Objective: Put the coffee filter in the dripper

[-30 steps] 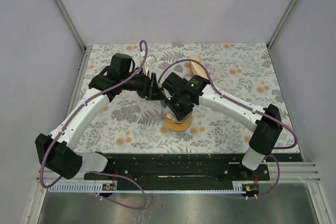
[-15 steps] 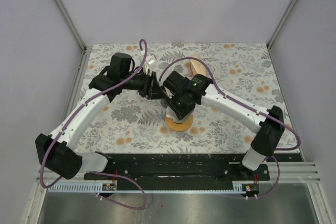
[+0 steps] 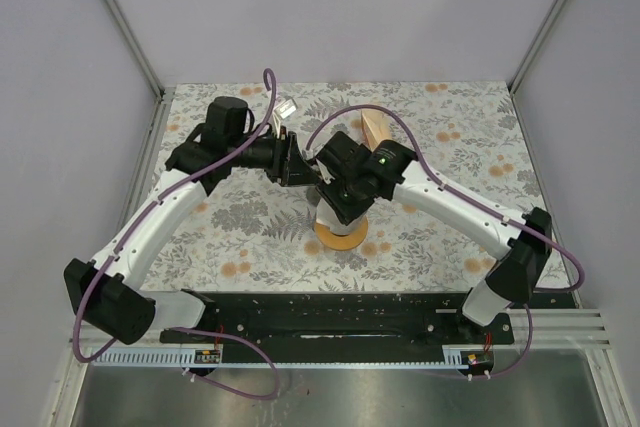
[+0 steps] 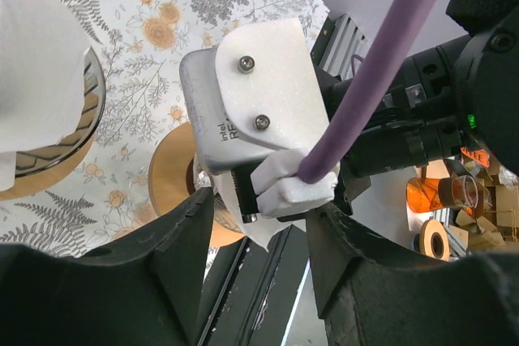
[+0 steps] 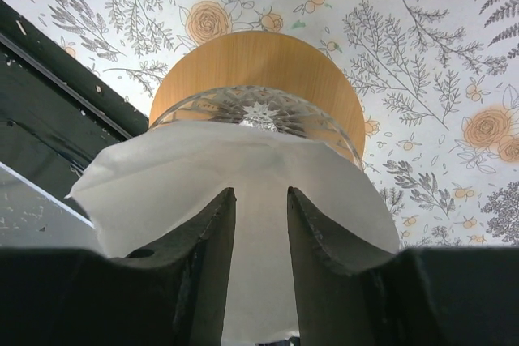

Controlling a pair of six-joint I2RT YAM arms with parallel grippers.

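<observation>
**Filter perched on the dripper's mouth, not yet evenly seated**

The coffee filter (image 5: 162, 188) lies across the top of the glass dripper (image 5: 258, 113). One flap spreads out past the dripper's rim on the side toward the dark rail (image 5: 57, 62). The right end effector (image 5: 259, 200) stands directly above the dripper, fingers apart with paper showing in the gap. Whether they pinch the paper I cannot tell. The left end effector (image 4: 259, 216), just beside the dripper, is about half open and holds nothing.

Risks, as I judge them:
- If the paper clings to a finger on lift-off, it comes back out of the dripper.
- A downward push off the dripper's centre could tip it on its wooden base (image 5: 259, 58).
- Both wrists crowd over the dripper, so the purple cable (image 4: 381, 62) could snag.

Only the right wrist view shows paper against glass. The top view hides most of both under the arms, leaving just some paper and the base's edge. The left wrist view is mostly blocked by the other wrist's camera housing (image 4: 243, 95), with a small corner of white paper below it.
</observation>
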